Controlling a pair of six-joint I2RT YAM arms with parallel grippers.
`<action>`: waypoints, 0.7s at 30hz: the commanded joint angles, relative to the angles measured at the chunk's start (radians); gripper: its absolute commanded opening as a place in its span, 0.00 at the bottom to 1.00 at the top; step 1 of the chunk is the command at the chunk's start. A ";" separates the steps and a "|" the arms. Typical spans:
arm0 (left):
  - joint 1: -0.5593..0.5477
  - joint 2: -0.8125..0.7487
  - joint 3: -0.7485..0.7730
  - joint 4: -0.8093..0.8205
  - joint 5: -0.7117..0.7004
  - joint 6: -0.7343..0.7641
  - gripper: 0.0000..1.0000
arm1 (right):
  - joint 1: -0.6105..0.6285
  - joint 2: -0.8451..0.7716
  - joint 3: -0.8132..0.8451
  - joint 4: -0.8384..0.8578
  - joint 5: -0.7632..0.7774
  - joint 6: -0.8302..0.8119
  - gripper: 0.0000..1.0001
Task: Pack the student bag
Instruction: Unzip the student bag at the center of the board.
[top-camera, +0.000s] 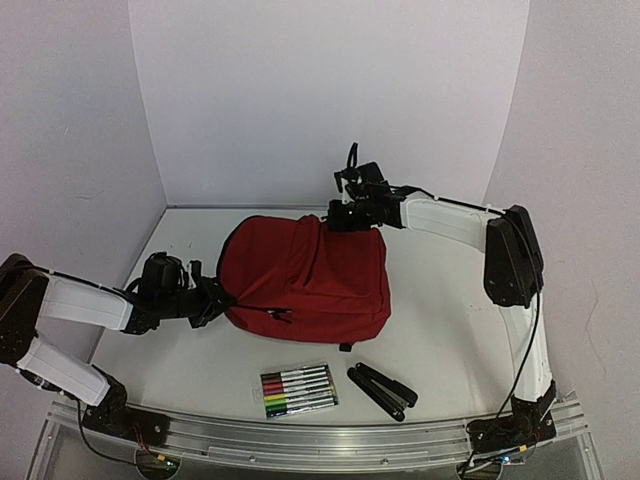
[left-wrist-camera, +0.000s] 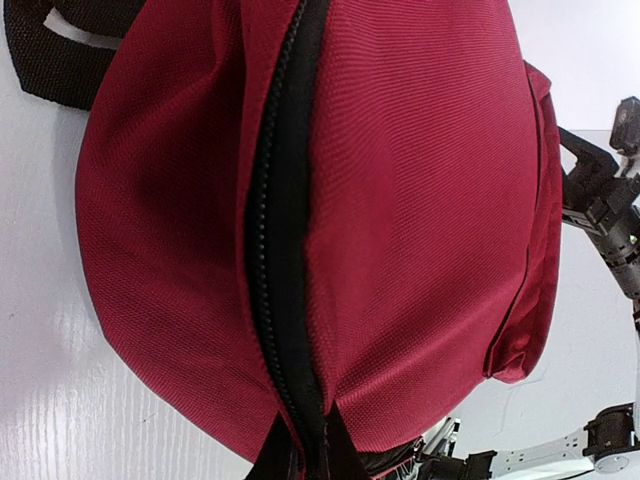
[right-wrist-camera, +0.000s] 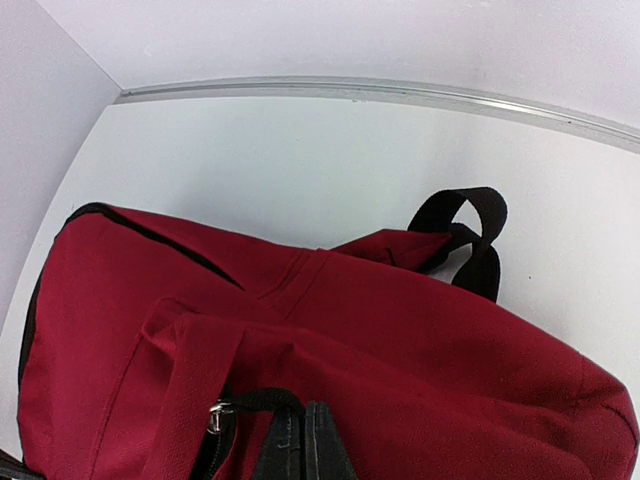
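The student bag (top-camera: 305, 280) is a dark red backpack lying on its side in the middle of the white table. My left gripper (top-camera: 213, 300) is at its left end. In the left wrist view that gripper (left-wrist-camera: 305, 415) is shut, pinching the fabric at the black zipper (left-wrist-camera: 275, 230). My right gripper (top-camera: 338, 214) is at the bag's far edge. In the right wrist view it (right-wrist-camera: 300, 408) is shut on a black cord pull (right-wrist-camera: 261, 396) that leads to a metal zipper slider (right-wrist-camera: 216, 413). The zipper looks closed.
A clear pack of coloured markers (top-camera: 298, 390) lies near the front edge, with a black folded object (top-camera: 382, 390) to its right. The bag's black carry loop (right-wrist-camera: 470, 230) points toward the back wall. White walls enclose the table on three sides.
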 joint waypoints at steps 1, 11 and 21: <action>0.018 -0.023 -0.041 -0.178 -0.036 0.032 0.00 | -0.064 0.068 0.112 0.054 0.042 -0.005 0.00; 0.016 -0.155 0.040 -0.369 -0.014 0.186 0.24 | -0.067 0.004 0.126 0.075 -0.137 -0.084 0.18; -0.047 -0.145 0.468 -0.823 -0.177 0.458 0.82 | -0.067 -0.420 -0.314 0.075 -0.179 -0.051 0.89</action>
